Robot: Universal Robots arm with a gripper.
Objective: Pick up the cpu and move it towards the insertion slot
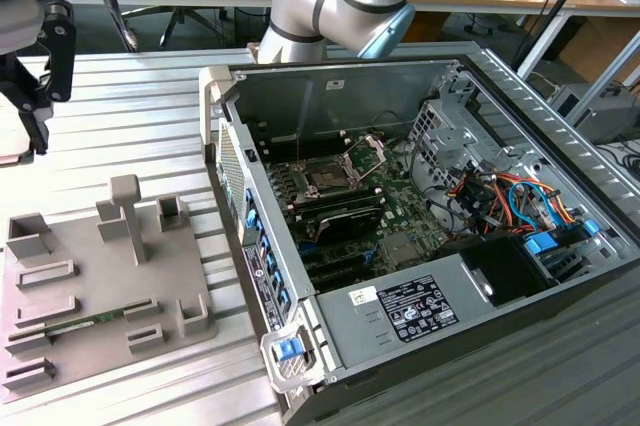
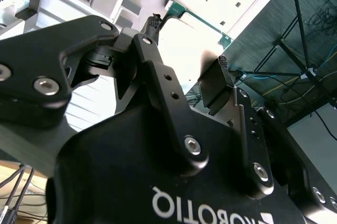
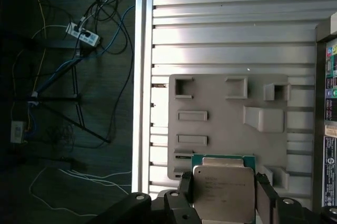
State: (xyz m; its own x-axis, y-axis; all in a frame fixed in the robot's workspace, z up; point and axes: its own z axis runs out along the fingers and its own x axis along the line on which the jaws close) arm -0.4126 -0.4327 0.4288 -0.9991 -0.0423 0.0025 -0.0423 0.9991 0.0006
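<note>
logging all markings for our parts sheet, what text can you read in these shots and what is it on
Black gripper body, second wrist view: white brand lettering, upside down and cut off at the edge; not quoted.
Silvery flat square cpu between the gripper's fingers: faint print, too blurred to read.
White label on the grey metal box, exterior view: too small to read.
Sticker strip on the computer case: too small to read.

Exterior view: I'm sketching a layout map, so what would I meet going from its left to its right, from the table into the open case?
Grey holder tray → blue latch on the case's near corner → insertion slot → orange and blue cables.
</note>
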